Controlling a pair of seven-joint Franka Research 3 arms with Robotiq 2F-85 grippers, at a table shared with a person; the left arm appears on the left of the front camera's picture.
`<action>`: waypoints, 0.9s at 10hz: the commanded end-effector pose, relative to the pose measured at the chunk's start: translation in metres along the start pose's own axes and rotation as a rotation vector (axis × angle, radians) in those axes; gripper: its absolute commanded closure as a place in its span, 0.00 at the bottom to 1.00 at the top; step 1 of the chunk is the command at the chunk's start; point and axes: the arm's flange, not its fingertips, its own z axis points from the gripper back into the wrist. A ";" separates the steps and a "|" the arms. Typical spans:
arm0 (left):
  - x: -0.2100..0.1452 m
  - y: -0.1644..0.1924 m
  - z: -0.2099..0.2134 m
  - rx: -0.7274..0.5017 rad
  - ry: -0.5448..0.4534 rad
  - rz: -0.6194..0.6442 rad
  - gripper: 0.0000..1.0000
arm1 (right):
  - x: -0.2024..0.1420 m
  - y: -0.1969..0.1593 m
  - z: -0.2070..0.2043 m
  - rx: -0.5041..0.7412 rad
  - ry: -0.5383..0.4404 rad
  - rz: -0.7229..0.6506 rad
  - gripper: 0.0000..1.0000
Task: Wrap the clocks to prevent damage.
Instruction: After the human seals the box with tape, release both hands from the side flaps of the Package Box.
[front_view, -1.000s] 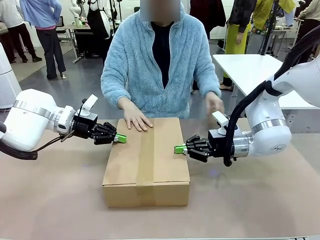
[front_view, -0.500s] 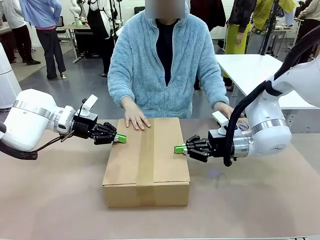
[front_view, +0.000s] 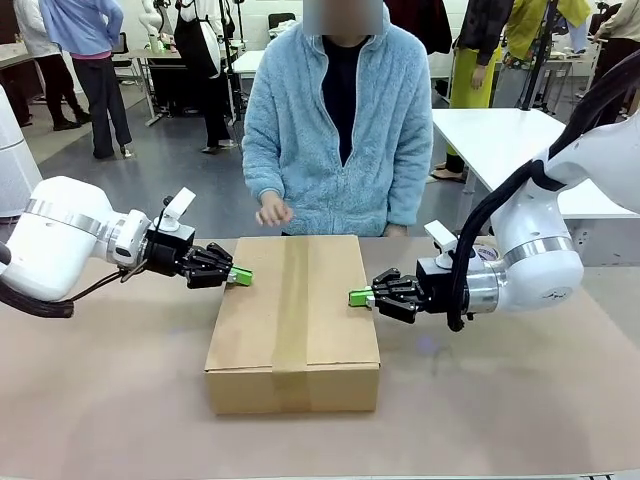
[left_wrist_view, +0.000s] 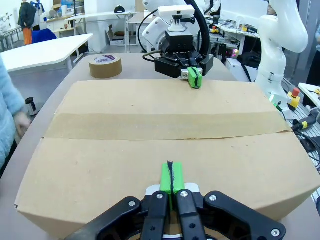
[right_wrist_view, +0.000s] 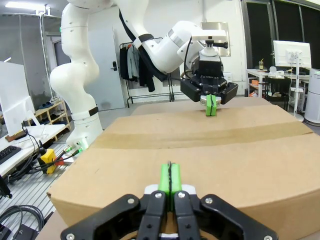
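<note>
The desk, covered in a pale brown surface, carries a closed brown cardboard box at its middle, sealed with a strip of brown tape running from the far edge over the top and down the near face. No clock or bubble-wrap bundle can be seen; whether anything lies inside the sealed box cannot be told.

A person in a fluffy light-blue jacket stands at the far side of the desk, one hand raised in front of the body, above the far edge of the box and not touching it.

The left arm reaches in level with the box top. The left gripper has its green pads pressed together with nothing between them, and its tip sits at the left edge of the box top; in the left wrist view the closed left gripper lies low over the cardboard at that edge, though actual contact cannot be judged.

The right gripper is likewise fully closed and empty, its tip at the right edge of the box top, facing the left one across the lid. The right wrist view shows the same closed pair just above the cardboard.

A roll of brown tape lies flat on the desk beyond the box's far right corner.
</note>
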 end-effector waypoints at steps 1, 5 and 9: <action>0.032 -0.005 0.029 -0.032 0.088 -0.029 1.00 | 0.051 0.016 0.003 -0.001 0.133 0.043 0.99; 0.122 -0.029 0.124 -0.027 0.321 -0.092 1.00 | 0.194 0.078 0.029 -0.057 0.402 0.101 0.99; 0.176 -0.055 0.189 0.085 0.460 -0.103 1.00 | 0.269 0.130 0.045 -0.244 0.659 0.112 0.99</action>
